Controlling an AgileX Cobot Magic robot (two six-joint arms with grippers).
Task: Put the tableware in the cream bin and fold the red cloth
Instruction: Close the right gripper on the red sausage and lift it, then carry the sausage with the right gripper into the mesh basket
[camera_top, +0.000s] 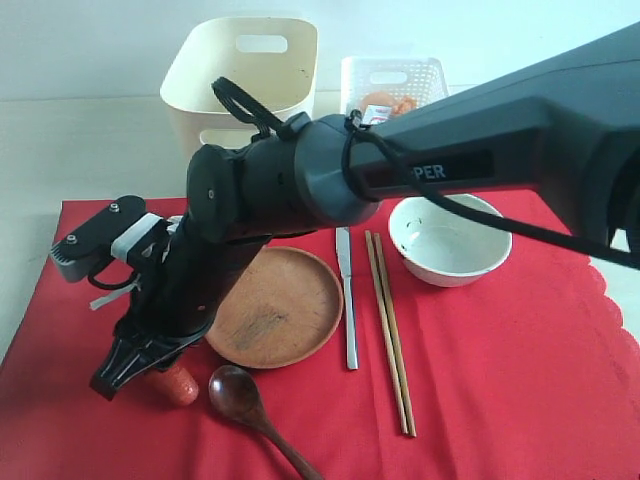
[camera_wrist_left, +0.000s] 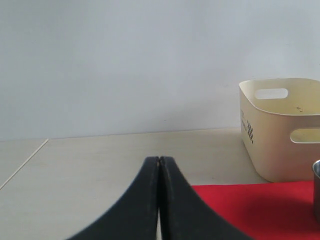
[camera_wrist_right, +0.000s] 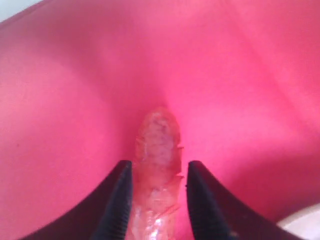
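Observation:
The red cloth (camera_top: 500, 380) lies flat. On it rest the round wooden plate (camera_top: 275, 305), metal knife (camera_top: 347, 300), chopsticks (camera_top: 390, 330), dark wooden spoon (camera_top: 245, 400) and white bowl (camera_top: 450, 240). The cream bin (camera_top: 240, 75) stands behind the cloth. My right gripper (camera_wrist_right: 157, 167) reaches across to the cloth's front left (camera_top: 112, 378). It is open, its fingers astride a sausage (camera_wrist_right: 157, 150) lying on the cloth (camera_wrist_right: 240, 75). My left gripper (camera_wrist_left: 159, 159) is shut and empty, facing the cream bin (camera_wrist_left: 280, 135). A sliver of the steel cup (camera_wrist_left: 316, 190) shows at the left wrist view's edge.
A white lattice basket (camera_top: 392, 85) holding food stands right of the bin. The right arm (camera_top: 420, 170) spans the middle of the scene and hides the cloth's back left. The sausage (camera_top: 178, 385) lies just left of the spoon. A pale tabletop (camera_top: 70, 150) surrounds the cloth.

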